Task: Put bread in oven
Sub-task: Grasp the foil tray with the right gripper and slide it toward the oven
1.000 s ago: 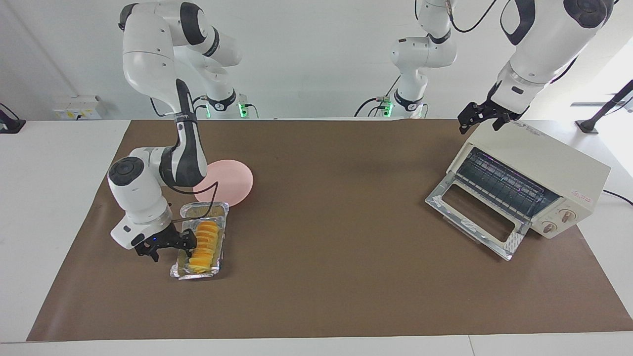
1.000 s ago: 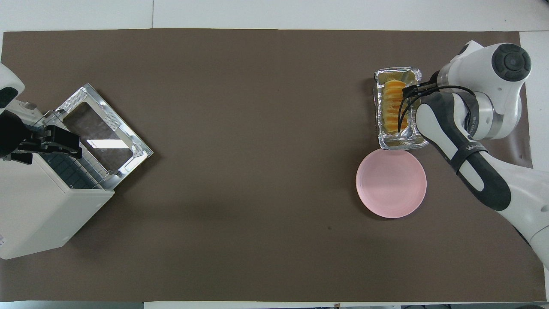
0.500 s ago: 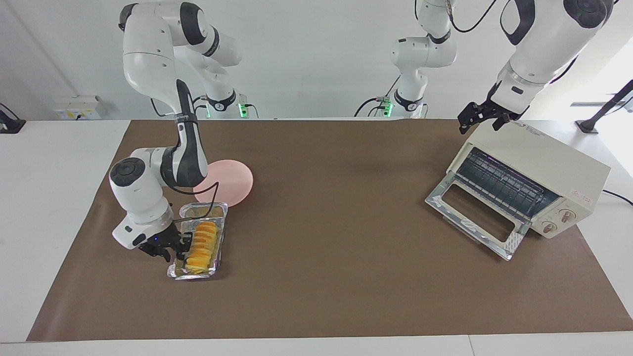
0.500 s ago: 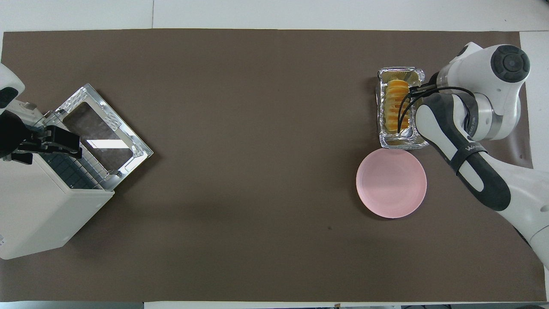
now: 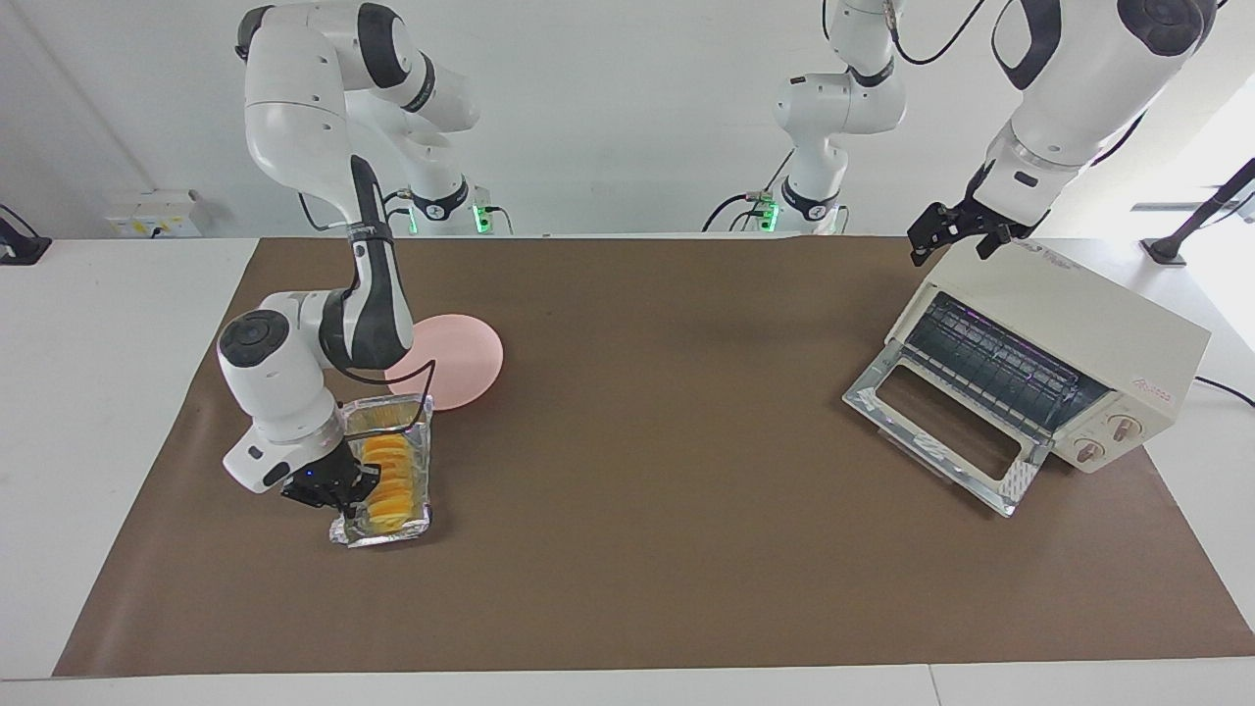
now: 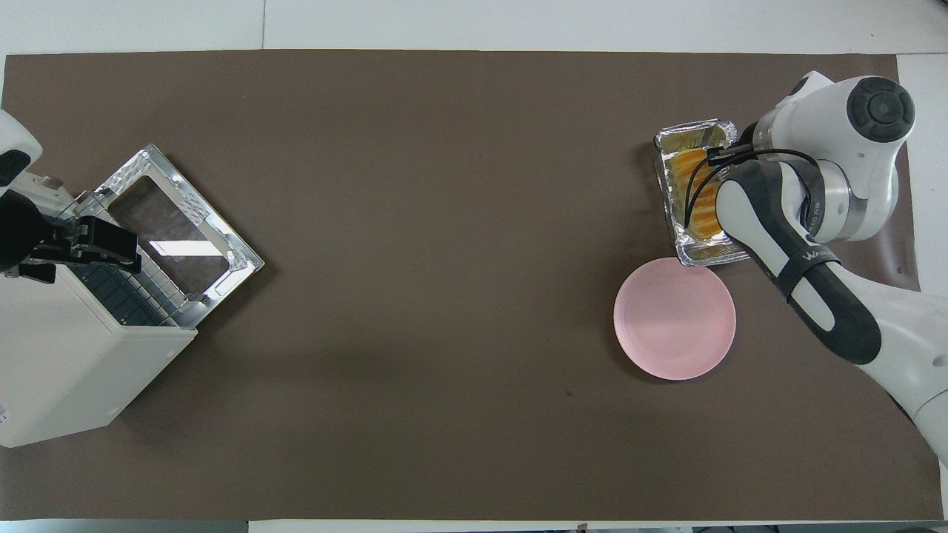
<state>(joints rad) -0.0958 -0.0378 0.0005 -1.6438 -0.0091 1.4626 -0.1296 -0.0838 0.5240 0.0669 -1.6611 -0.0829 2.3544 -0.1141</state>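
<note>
The bread (image 5: 388, 479), a golden ridged loaf, lies in a crinkled foil tray (image 5: 424, 461) toward the right arm's end of the table. My right gripper (image 5: 343, 488) is low at the tray's long side and shut on its wall; the tray stands tilted, that side raised. In the overhead view the bread (image 6: 701, 194) and the tray (image 6: 695, 136) are partly covered by the right arm. The cream oven (image 5: 1088, 333) stands at the left arm's end with its glass door (image 5: 936, 431) dropped open and the rack showing. My left gripper (image 5: 953, 238) is open and waits over the oven's top corner.
A round pink plate (image 5: 449, 359) lies beside the tray, nearer to the robots, and touches or nearly touches it. A brown mat (image 5: 647, 461) covers the table between tray and oven. In the overhead view the oven door (image 6: 178, 237) juts toward the table's middle.
My right gripper has closed in on the tray's side wall. The tray with the bread has tipped up on that side and turned slightly. The left arm has not moved.
</note>
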